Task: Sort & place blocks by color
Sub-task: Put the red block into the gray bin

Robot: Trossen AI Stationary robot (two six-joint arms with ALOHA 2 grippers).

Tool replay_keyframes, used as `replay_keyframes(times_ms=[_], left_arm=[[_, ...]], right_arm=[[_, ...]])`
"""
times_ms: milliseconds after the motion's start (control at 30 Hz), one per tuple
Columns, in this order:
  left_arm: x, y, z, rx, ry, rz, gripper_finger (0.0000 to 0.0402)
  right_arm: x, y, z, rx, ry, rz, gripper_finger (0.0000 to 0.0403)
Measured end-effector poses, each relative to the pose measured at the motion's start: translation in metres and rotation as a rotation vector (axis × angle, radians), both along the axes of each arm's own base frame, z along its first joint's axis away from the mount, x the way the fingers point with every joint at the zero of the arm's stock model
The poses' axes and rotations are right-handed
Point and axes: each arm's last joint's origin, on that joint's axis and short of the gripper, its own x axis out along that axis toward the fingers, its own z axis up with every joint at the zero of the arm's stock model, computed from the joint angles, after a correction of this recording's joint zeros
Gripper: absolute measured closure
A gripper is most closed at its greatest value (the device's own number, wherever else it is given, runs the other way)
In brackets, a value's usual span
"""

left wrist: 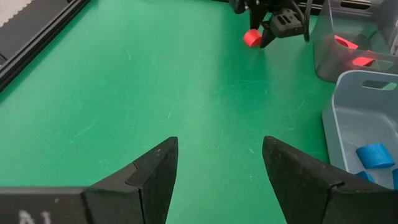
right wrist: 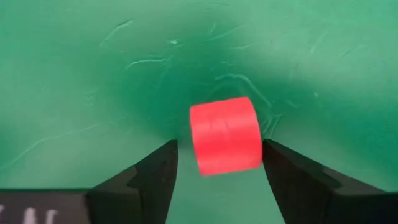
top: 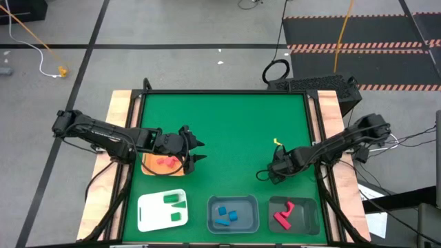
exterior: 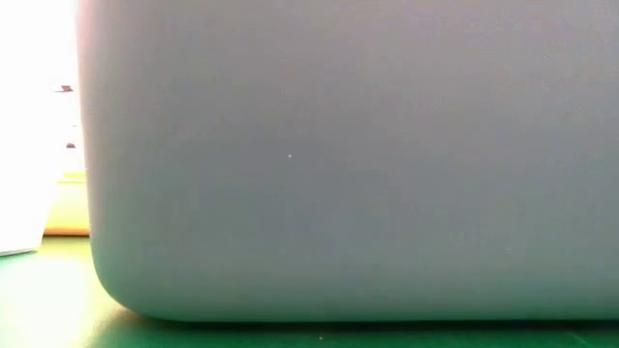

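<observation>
A red block (right wrist: 225, 135) lies on the green mat (top: 227, 131), right of its middle. My right gripper (top: 270, 175) points down over it, open, one finger on each side of the block, which also shows in the left wrist view (left wrist: 252, 38). My left gripper (top: 200, 151) hangs open and empty above the mat, just right of an orange tray (top: 148, 165) holding red blocks (top: 165, 162). Along the near edge, green blocks (top: 176, 202) lie in a white tray (top: 148, 213). Blue blocks (top: 226, 215) lie in a grey tray (top: 233, 200), and red pieces (top: 284, 216) in a dark tray (top: 306, 207).
Bare mat lies between the two grippers and toward the far edge. A small yellow scrap (top: 278, 142) sits just beyond my right gripper. The grey tray's wall (exterior: 338, 174) fills nearly the whole low view. Wooden rails (top: 331, 117) border the mat.
</observation>
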Motion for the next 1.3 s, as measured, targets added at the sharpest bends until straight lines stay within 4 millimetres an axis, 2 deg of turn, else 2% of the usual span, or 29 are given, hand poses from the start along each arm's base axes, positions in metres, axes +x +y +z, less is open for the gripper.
replay_keyframes(times_ms=[133, 300, 467, 600, 867, 1033, 1133, 1200, 1300], left_arm=[[0.0, 0.0, 0.0, 0.001, 0.001, 0.0, 0.0165], [0.0, 0.0, 0.0, 0.008, 0.002, -0.005, 0.0165], [0.0, 0.0, 0.0, 0.01, 0.002, -0.007, 0.0165], [0.0, 0.0, 0.0, 0.013, 0.002, -0.008, 0.0165], [0.0, 0.0, 0.0, -0.003, -0.001, 0.003, 0.0165], [0.0, 0.0, 0.0, -0.005, -0.001, 0.005, 0.0165], [0.0, 0.0, 0.0, -0.011, -0.002, 0.01, 0.0165], [0.0, 0.0, 0.0, -0.017, -0.003, 0.015, 0.0165], [0.0, 0.0, 0.0, -0.018, -0.003, 0.015, 0.0165]], right_arm=[[0.0, 0.001, -0.003, -0.006, 0.019, 0.007, 0.0215], [0.001, 0.002, -0.004, -0.005, 0.016, 0.04, 0.0289], [0.0, 0.001, -0.001, -0.001, -0.003, 0.083, 0.0289], [0.001, -0.003, 0.008, -0.022, -0.093, 0.093, 0.0289], [0.01, -0.003, 0.044, -0.005, -0.484, 0.191, 0.0289], [0.016, 0.014, 0.074, 0.114, -0.823, 0.434, 0.0289], [0.014, 0.028, 0.089, 0.179, -0.97, 0.559, 0.0288], [0.01, 0.035, 0.092, 0.21, -0.997, 0.586, 0.0285], [0.002, 0.045, 0.09, 0.273, -0.938, 0.556, 0.0286]])
